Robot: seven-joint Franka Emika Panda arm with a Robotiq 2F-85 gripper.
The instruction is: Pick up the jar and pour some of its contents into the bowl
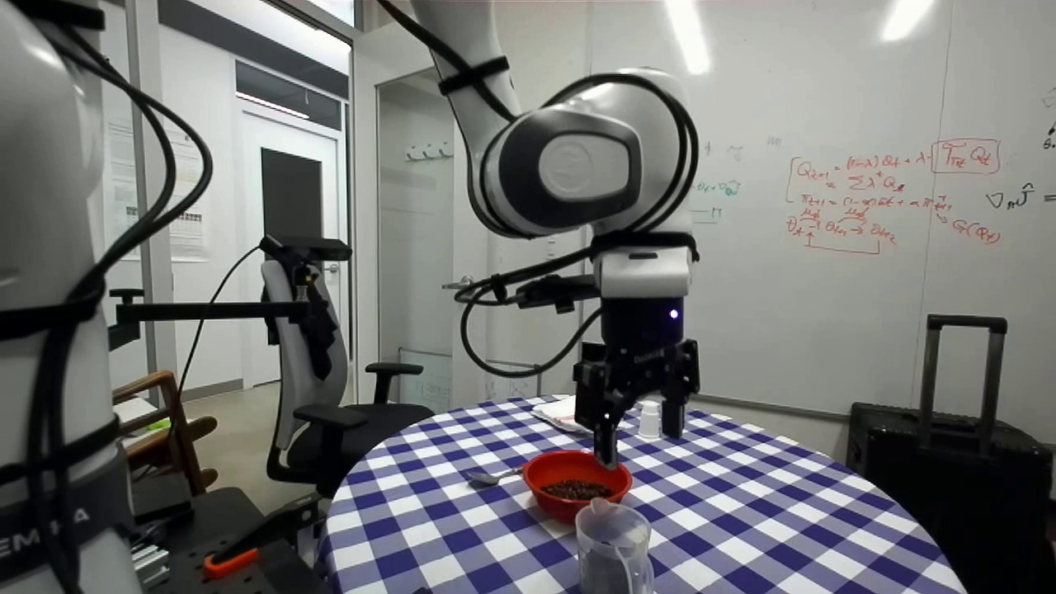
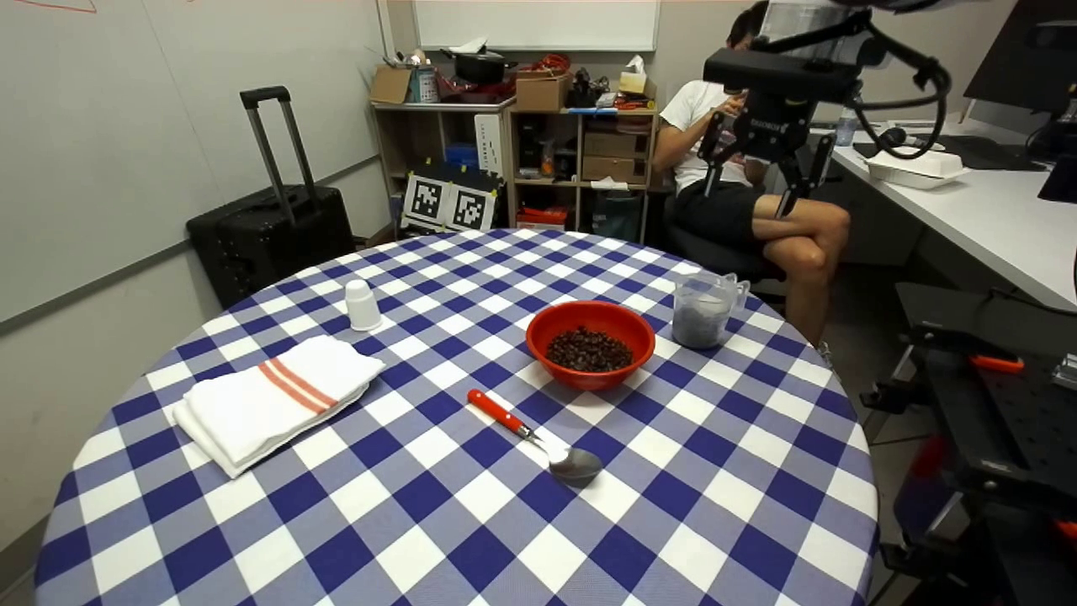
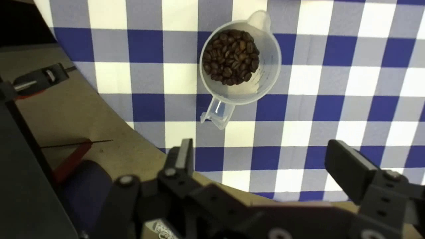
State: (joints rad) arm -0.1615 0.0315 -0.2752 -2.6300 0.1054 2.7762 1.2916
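In an exterior view, the end effector (image 1: 640,447) hangs with its fingers (image 1: 606,450) spread wide, one hiding a bit of the red bowl (image 1: 553,508). From the bowl, a spoon (image 1: 487,478) lies toward nine o'clock and the jar (image 1: 601,532) stands toward five, all on a checkered surface (image 1: 767,503).

In an exterior view, a white towel (image 2: 282,400) lies between eight and nine o'clock from the bowl and a white cup (image 2: 363,306) just past nine, both well apart from it. The jar stands near but apart, between two and three. Dark beans (image 2: 589,349) lie in the bowl; through the cloudy plastic, the jar's contents are hard to make out.

In the wrist view, the jar stands upright toward half past eleven from the fingers, spout (image 3: 260,20) near one, handle (image 3: 219,112) near seven, coffee beans (image 3: 230,56) inside.
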